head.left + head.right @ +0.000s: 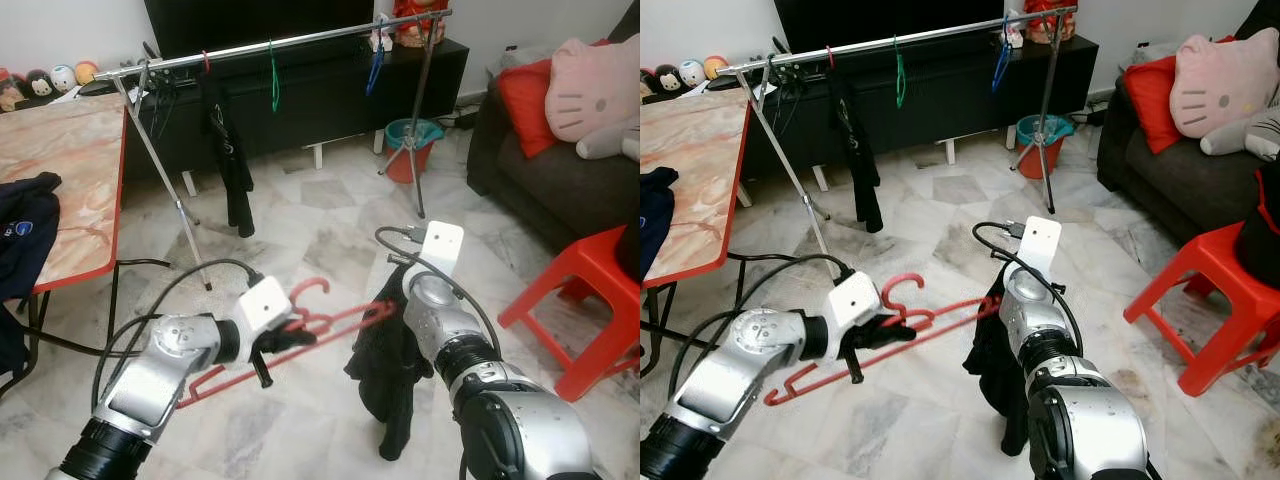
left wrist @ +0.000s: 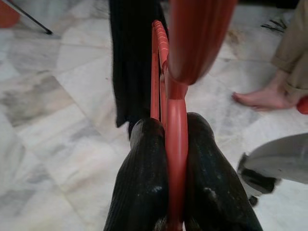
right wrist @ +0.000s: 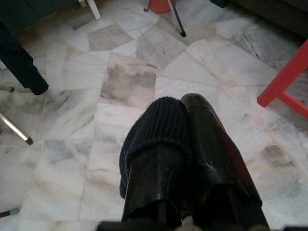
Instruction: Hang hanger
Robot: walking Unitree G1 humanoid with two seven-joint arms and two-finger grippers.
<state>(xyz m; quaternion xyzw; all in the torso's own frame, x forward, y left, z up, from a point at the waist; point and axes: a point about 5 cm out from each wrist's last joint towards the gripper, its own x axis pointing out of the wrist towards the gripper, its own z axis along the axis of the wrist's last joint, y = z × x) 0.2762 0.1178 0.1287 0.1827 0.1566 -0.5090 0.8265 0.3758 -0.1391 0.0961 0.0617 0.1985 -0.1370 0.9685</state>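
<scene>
Left end effector (image 1: 268, 348) clamped on red hanger (image 1: 300, 325) neck; right end effector (image 1: 395, 300) pinching dark garment (image 1: 385, 375) at its far end. Well short of rail (image 1: 290, 42): first put hanger's end into garment, then raise hook above rail, lower on.

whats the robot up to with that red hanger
The robot is holding a red hanger between its two arms, out in front of the clothes rail. The left gripper is clamped on the hanger near its hook, and the right gripper pinches the dark garment that droops near the hanger's far end. The rail already carries one black garment plus a green hanger and a blue hanger. The red hanger is not yet on the rail.
</scene>
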